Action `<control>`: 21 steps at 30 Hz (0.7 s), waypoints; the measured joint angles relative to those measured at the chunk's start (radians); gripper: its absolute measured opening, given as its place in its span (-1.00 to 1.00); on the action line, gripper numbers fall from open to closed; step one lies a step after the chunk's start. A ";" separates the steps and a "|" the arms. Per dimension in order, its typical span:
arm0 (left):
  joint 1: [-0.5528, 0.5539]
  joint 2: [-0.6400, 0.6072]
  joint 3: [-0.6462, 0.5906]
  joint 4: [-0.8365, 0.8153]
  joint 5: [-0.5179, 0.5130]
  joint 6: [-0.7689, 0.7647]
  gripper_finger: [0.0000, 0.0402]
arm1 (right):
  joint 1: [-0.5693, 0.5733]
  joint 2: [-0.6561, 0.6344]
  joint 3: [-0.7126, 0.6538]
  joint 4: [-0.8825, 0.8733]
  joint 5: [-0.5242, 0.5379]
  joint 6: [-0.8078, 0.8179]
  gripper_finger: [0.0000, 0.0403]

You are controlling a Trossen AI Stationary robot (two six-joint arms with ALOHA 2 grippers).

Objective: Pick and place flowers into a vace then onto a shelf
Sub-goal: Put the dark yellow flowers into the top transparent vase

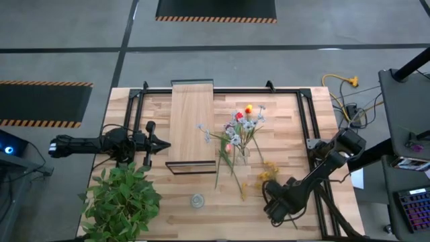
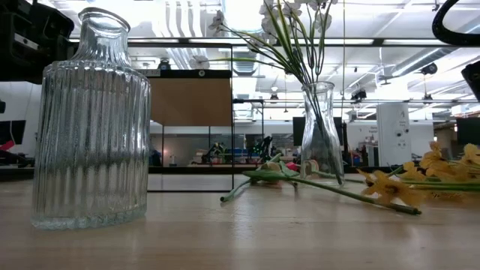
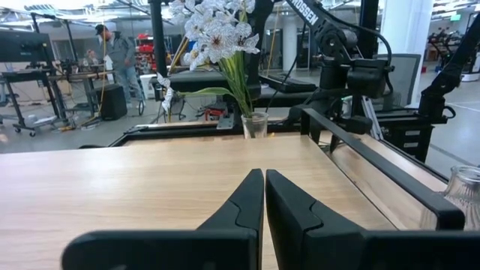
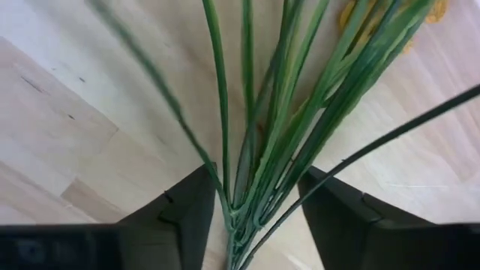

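Observation:
A yellow spray of flowers (image 1: 267,175) lies on the table at the right, its blooms (image 2: 435,176) toward the vase. My right gripper (image 1: 279,200) points down over the spray's gathered green stems (image 4: 247,199). It is open, with one finger on either side of the bundle (image 4: 251,217). A clear vase (image 2: 319,127) beside the shelf (image 1: 191,121) holds white-blue blossoms (image 1: 243,124) upright. More flowers (image 1: 227,161) lie on their sides at its foot. My left gripper (image 3: 264,176) waits shut and level at the shelf's left side (image 1: 158,143).
A ribbed glass bottle vase (image 1: 197,200) stands near the front edge, looming large in the low view (image 2: 90,120). A bushy leafy plant (image 1: 121,198) fills the front left corner. A black frame rail (image 1: 310,128) runs along the table's right side.

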 joint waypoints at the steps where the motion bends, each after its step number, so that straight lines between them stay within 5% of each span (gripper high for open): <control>1: 0.000 0.000 0.000 0.000 0.000 0.000 -1.00 | 0.000 0.001 0.004 0.000 0.000 -0.008 -0.17; 15: 0.000 0.000 0.000 0.000 0.000 0.000 -1.00 | 0.000 0.009 0.052 0.001 0.001 -0.117 -0.90; 21: 0.000 0.000 0.000 0.000 0.000 0.000 -1.00 | 0.000 0.010 0.069 -0.011 -0.016 -0.130 -0.92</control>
